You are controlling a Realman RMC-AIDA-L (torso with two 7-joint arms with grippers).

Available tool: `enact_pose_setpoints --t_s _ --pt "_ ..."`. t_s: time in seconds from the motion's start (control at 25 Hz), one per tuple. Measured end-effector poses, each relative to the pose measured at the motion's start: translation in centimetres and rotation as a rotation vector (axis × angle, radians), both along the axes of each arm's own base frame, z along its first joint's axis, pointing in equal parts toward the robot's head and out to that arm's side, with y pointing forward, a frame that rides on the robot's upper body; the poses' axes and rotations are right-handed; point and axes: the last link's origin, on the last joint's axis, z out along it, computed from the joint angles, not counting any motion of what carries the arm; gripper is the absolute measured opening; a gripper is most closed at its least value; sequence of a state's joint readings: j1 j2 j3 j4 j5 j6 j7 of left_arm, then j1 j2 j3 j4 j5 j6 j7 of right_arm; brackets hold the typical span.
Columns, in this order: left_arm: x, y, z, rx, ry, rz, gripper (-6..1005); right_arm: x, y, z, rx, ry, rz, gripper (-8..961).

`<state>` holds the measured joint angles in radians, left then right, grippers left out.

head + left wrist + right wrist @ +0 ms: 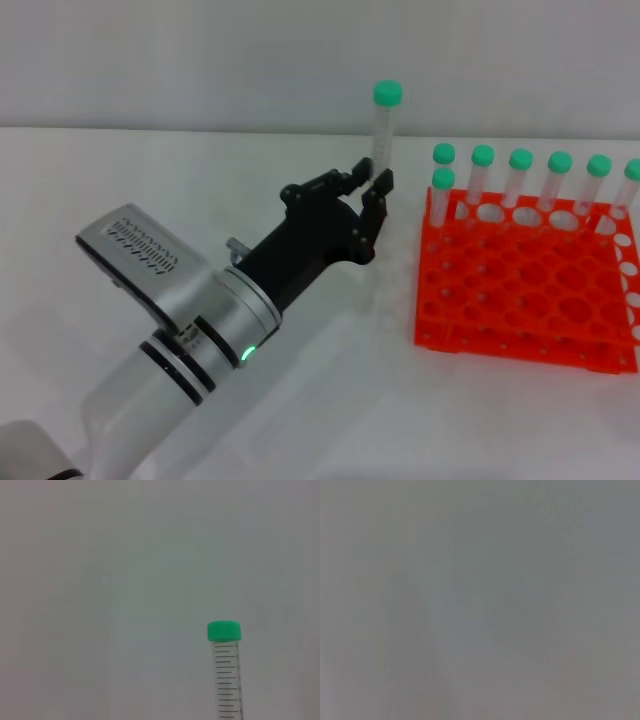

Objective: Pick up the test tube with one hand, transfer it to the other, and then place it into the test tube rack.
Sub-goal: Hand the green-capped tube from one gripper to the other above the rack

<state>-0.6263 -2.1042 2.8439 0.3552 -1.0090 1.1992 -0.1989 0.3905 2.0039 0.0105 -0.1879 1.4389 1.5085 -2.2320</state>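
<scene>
My left gripper [371, 181], black on a white-and-silver arm with a green light, is shut on the test tube [382, 135]. It holds the tube upright above the table, green cap on top, just left of the orange-red test tube rack [520, 290]. The tube also shows in the left wrist view [226, 670], with its green cap and graduation marks. The all-black right gripper is out of view; the right wrist view shows only a plain grey surface.
Several green-capped tubes [520, 180] stand in the rack's back row, and one [442, 195] stands in the row in front at the rack's left end. The white table [300, 400] spreads around the rack.
</scene>
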Motion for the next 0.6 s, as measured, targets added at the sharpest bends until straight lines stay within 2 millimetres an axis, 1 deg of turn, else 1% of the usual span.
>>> enact_pose_setpoints --t_s 0.16,0.28,0.52,0.6 --pt "0.2 0.0 -0.8 -0.047 0.000 0.029 259 -2.1 0.1 -0.4 -0.081 -0.054 0.156 814" --pt "0.4 0.0 -1.5 -0.079 0.038 0.024 262 -3.6 0.8 -1.2 -0.140 -0.087 0.233 814" --pt "1.2 -0.6 -2.9 -0.142 0.149 -0.084 269 -5.5 2.5 -3.0 -0.256 -0.149 0.303 813" --pt "1.5 -0.9 -3.2 -0.153 0.174 -0.120 271 -5.9 2.9 -3.3 -0.302 -0.158 0.316 813"
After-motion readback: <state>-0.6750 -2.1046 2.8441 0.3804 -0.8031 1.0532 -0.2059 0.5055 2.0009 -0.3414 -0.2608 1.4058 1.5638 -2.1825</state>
